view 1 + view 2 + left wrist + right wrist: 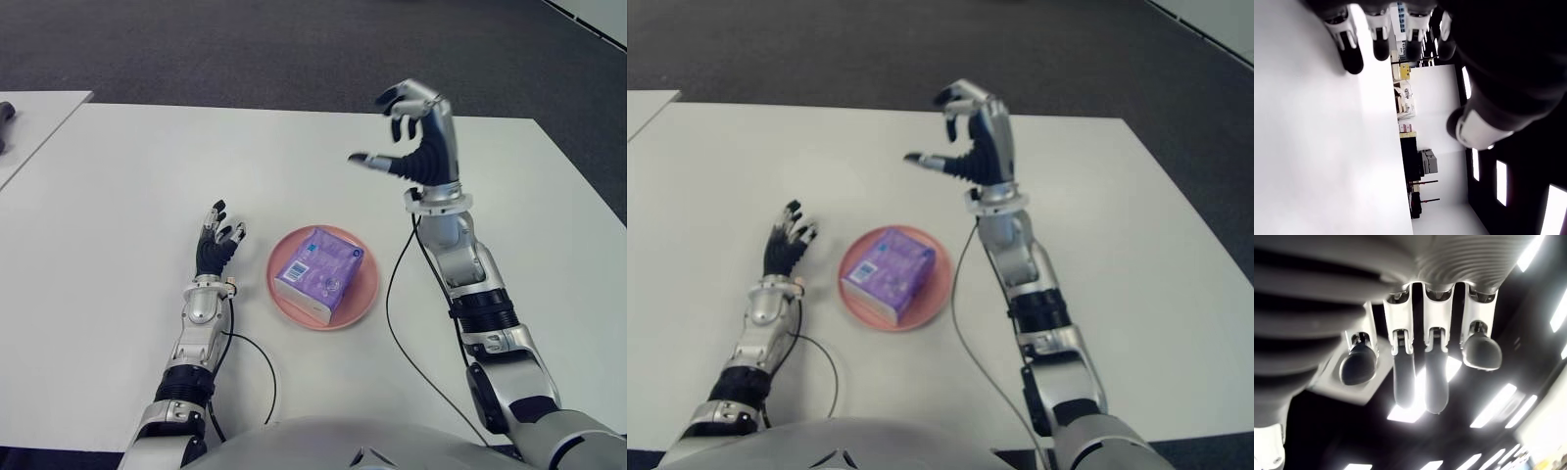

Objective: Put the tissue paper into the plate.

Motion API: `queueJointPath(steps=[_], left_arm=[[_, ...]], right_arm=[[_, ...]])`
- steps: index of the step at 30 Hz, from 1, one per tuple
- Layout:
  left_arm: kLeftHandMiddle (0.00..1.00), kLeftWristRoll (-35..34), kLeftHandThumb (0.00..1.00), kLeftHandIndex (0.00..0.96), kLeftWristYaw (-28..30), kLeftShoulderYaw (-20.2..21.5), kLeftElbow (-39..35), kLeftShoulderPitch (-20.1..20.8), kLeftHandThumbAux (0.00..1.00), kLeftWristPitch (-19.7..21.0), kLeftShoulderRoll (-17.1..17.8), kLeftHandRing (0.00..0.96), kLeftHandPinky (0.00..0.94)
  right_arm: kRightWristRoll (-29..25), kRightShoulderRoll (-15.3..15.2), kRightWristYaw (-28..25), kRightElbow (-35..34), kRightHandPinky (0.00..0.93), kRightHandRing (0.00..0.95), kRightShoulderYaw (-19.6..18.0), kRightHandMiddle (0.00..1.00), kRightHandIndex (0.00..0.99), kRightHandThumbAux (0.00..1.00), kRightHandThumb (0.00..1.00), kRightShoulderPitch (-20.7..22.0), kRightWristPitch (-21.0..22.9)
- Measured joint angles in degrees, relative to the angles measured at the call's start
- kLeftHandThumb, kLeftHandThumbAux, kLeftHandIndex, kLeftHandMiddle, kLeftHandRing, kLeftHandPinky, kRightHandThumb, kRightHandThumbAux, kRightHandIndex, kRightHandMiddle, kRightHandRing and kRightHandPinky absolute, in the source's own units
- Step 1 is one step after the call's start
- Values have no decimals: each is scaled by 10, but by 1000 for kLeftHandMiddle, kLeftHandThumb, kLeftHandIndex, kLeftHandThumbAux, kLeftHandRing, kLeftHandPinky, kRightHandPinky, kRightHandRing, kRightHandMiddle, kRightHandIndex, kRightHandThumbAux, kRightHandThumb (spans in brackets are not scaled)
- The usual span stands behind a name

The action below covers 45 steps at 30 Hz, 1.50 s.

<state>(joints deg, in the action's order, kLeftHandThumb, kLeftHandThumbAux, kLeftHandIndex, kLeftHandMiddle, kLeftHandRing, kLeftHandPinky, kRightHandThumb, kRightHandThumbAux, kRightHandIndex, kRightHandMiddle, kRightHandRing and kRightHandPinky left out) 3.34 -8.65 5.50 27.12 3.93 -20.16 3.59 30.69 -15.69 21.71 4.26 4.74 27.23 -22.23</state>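
A purple pack of tissue paper (320, 273) lies inside the pink plate (363, 293) on the white table (118, 196), near its front middle. My right hand (411, 132) is raised well above the table, behind and to the right of the plate, fingers loosely spread and empty; its wrist view shows only its fingers (1403, 367) against ceiling lights. My left hand (217, 243) shows just left of the plate, low over the table, fingers spread and holding nothing.
A black cable (397, 294) runs along my right arm, close to the plate's right side. Another cable (260, 362) loops by my left forearm. A second white table (34, 122) stands at far left, dark carpet (294, 49) beyond.
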Motion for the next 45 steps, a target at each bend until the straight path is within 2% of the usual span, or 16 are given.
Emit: queueJointPath(steps=[5,6,8,10,12,18,23,29,33,34,35,37,38,40,43,45], left_arm=[[0,0,0,0,0,0,-2,-1,735,6,0,0,0],[0,0,0,0,0,0,-2,-1,736,7,0,0,0],[0,0,0,0,0,0,-3,-1,733,9,0,0,0],[0,0,0,0,0,1,-3,-1,728,10,1,0,0],[0,0,0,0,0,1,-3,-1,720,11,2,0,0],[0,0,0,0,0,1,-1,-1,705,9,3,0,0],[0,0,0,0,0,0,0,-1,705,4,3,0,0],[0,0,0,0,0,0,0,-1,699,3,3,0,0],[0,-1,0,0,0,1,0,-2,705,2,4,0,0],[0,-1,0,0,0,1,0,-2,706,1,4,0,0],[0,-1,0,0,0,1,0,-2,706,1,4,0,0],[0,-1,0,0,0,1,0,-3,702,1,4,0,0],[0,-1,0,0,0,1,0,-3,701,1,4,0,0],[0,-1,0,0,0,2,0,-5,700,0,5,0,0],[0,-1,0,0,0,2,-1,-4,698,-2,5,0,0],[0,-1,0,0,1,2,-1,-4,698,-2,5,0,0]], right_arm=[[-31,8,-25,-44,831,512,-33,450,818,635,1000,0,56],[-34,10,-29,-53,843,639,-40,467,823,631,991,0,65],[-38,13,-28,-61,859,753,-50,483,827,627,983,1,75],[-40,19,-17,-58,871,825,-58,492,830,625,978,4,77],[-42,29,-2,-50,874,851,-66,495,831,624,976,7,79],[-52,53,30,-1,874,875,-81,498,833,624,973,21,86],[-59,56,45,53,871,875,-87,499,831,625,972,23,85],[-69,61,41,44,871,870,-89,499,814,626,969,5,93],[-112,84,17,3,833,847,-90,499,776,625,966,-42,101],[-130,93,8,-7,776,806,-91,519,650,641,926,-57,106],[-147,103,-2,-14,756,792,-93,527,605,647,912,-70,111],[-189,125,-23,-25,635,680,-98,526,496,662,874,-98,133],[-207,133,-31,-28,614,658,-101,521,481,664,869,-108,146],[-248,151,-50,-12,551,587,-110,501,448,671,853,-119,159],[-303,161,-84,57,454,487,-133,473,429,678,840,-115,155],[-337,161,-113,100,389,426,-148,411,419,698,768,-113,149]])
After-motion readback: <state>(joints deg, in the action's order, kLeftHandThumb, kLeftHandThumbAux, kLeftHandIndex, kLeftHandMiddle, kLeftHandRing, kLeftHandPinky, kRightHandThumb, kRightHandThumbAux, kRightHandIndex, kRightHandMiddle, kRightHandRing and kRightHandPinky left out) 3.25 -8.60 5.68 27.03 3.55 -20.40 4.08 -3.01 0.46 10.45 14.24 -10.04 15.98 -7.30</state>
